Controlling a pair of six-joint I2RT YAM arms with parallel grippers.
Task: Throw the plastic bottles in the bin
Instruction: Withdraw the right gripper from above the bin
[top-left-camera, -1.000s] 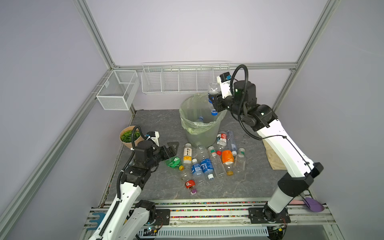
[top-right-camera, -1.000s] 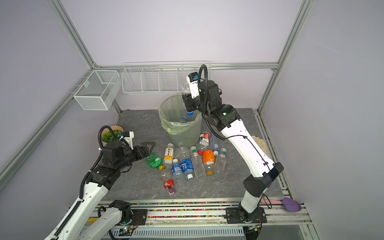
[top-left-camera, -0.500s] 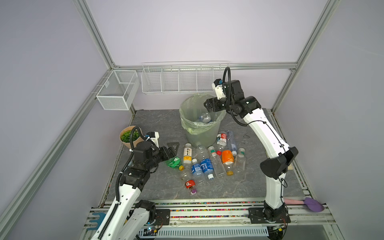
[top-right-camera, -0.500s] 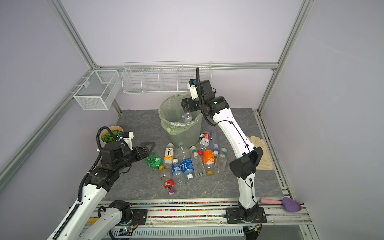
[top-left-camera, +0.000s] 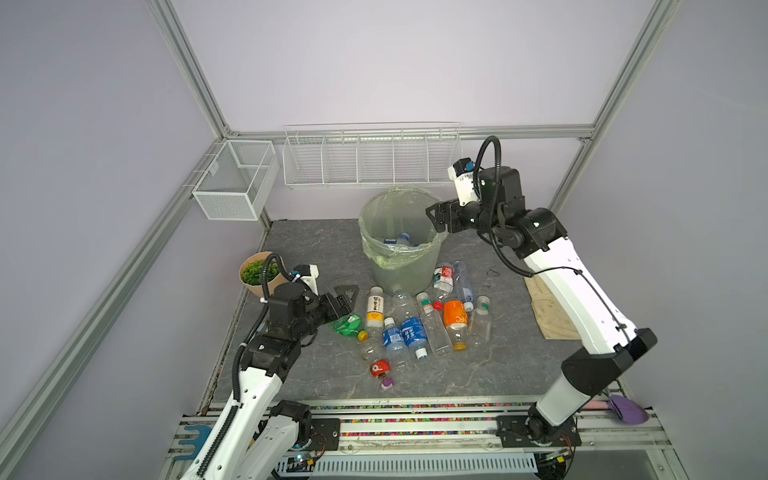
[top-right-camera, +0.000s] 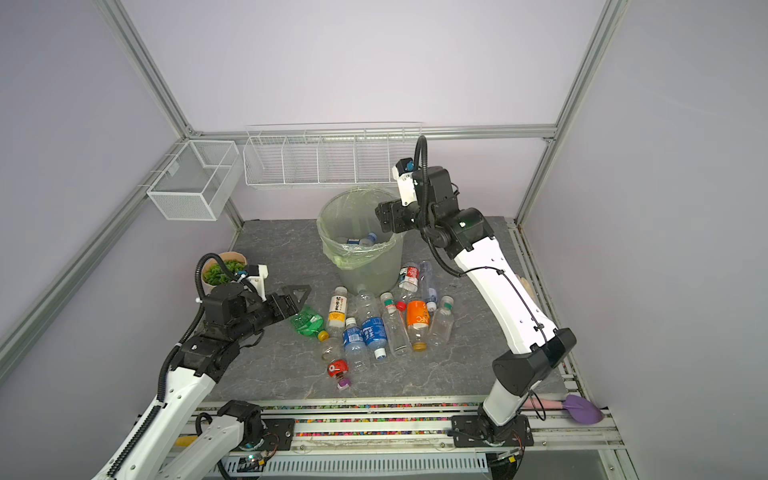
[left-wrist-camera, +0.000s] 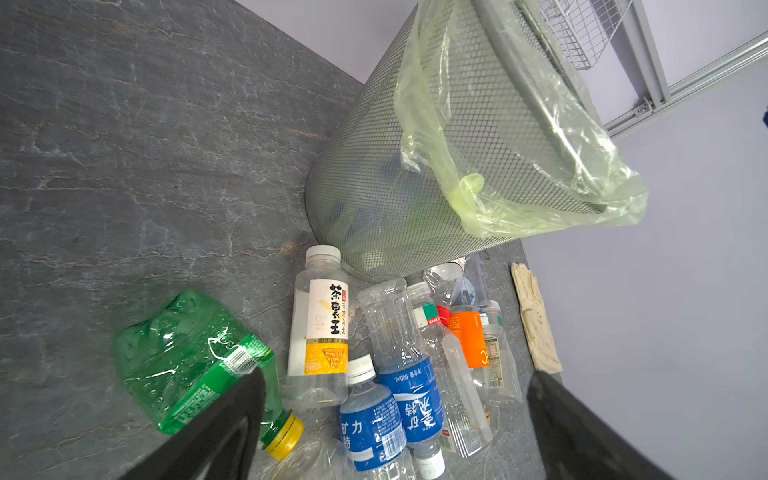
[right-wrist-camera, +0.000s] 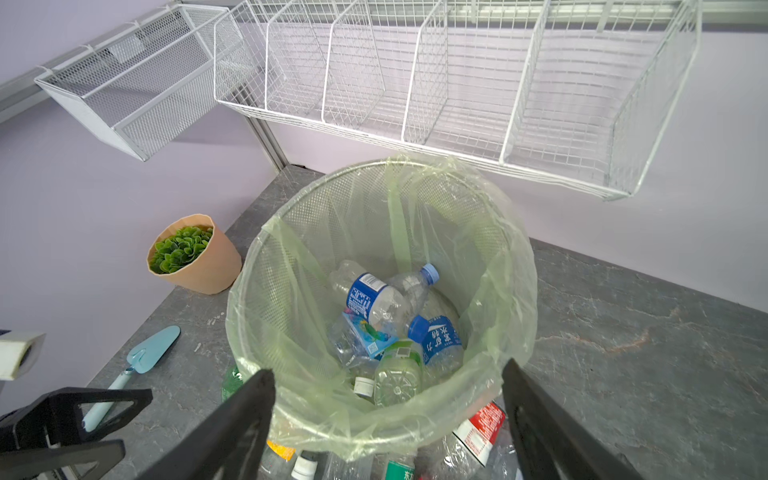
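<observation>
- Behind the left gripper (top-left-camera: 345, 301), toward the side wall, a tan plant pot (top-left-camera: 259, 272) of green leaves stands on the grey table (top-left-camera: 311, 249). A pale blue trowel (right-wrist-camera: 149, 347) lies beside it, and in the right wrist view its handle passes behind one of that gripper's fingers.
- The left gripper is held well above the table, jaws spread wide and holding nothing.
- A crushed green bottle (top-left-camera: 347, 325) with a yellow cap lies on its side well below the left gripper's fingertips. In the left wrist view one finger overlaps its shoulder, but they do not touch.
- Just past that gripper's tips, toward the right arm, the other plastic bottles (top-left-camera: 419, 324) lie packed side by side. They include a yellow-and-white labelled bottle (top-left-camera: 375, 309), two blue-labelled bottles (top-left-camera: 409, 332) and an orange-labelled bottle (top-left-camera: 455, 320). A red-labelled bottle (top-left-camera: 444, 276) lies against the bin's foot, and a small red bottle (top-left-camera: 380, 368) lies apart on the side toward the arms' bases.
- The bin (top-left-camera: 399, 274), a grey mesh bucket lined with a pale green bag, stands upright beyond the pile, nearer to the left gripper than the loose bottles at the pile's right end and directly below the right gripper's tips.
- Several bottles in the bin (right-wrist-camera: 374, 299), some blue-labelled, lie at its bottom, seen between the right gripper's fingers.
- The right gripper (top-left-camera: 436, 218) is held above the bin's rim, fingers wide apart and empty.
- A beige glove (left-wrist-camera: 534, 320) lies flat on the table behind the right gripper, under that arm.
</observation>
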